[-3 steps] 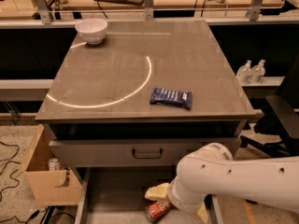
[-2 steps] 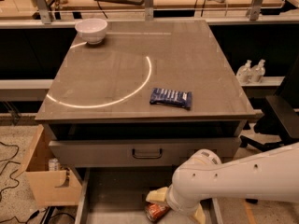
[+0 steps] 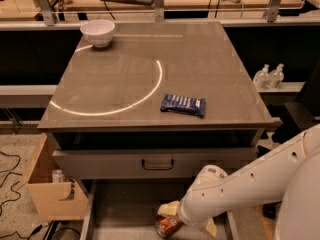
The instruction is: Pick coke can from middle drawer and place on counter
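**A:** Start at the claw. Where is it?

**B:** The gripper point(image 3: 175, 217) is down inside the middle drawer point(image 3: 125, 209), near the drawer's right half and low in the camera view. The white arm reaches in from the right, and its bulky wrist covers most of the claw.

**A:** Wide, narrow, or holding something?

**B:** Wide, and holding nothing.

**A:** And the coke can point(image 3: 167, 226)?

**B:** It is on the drawer floor, touching or just beside the claw, on its lower-left side. Only part of the red body and 1 silvery end show, as the rest is hidden behind the gripper. It seems to lie on its side, with the long axis roughly across the drawer and a little slanted, though I would not swear to that.

**A:** So what does the next move turn on?

**B:** On whether the claw truly straddles the can's short width. If it does, I judge the lift goes straight up and clear of the closed drawer front point(image 3: 157, 163) above, then back over the counter point(image 3: 200, 69). There is only 1 arm, so no choice of hand.

**A:** What is up there?

**B:** A blue snack wrapper point(image 3: 183, 104) near the front edge and a white bowl point(image 3: 97, 32) at the far-left corner.
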Controlling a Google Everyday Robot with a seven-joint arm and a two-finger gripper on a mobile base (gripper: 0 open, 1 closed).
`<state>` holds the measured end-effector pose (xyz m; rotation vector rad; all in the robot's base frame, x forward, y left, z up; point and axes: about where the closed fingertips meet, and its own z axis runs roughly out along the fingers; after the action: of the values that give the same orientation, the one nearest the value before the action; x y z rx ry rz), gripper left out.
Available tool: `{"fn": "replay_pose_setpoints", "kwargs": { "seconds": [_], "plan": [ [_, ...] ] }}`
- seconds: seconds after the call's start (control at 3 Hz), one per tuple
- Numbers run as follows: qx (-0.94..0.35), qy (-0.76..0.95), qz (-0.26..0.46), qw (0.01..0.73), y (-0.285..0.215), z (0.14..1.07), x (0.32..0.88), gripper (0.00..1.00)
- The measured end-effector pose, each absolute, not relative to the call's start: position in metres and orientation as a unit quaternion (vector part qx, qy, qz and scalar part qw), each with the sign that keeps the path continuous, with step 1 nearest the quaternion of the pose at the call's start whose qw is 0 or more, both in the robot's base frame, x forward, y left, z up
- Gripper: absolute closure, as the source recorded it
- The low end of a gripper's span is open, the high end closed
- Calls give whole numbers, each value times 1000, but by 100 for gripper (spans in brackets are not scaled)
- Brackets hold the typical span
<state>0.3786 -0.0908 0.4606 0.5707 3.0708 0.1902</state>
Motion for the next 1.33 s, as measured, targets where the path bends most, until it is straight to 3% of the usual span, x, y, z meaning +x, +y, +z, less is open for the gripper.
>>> {"fn": "replay_pose_setpoints", "kwargs": {
  "seconds": [1.33],
  "plan": [
    [221,966,131,27,-90,431,400,0]
  ]
}}
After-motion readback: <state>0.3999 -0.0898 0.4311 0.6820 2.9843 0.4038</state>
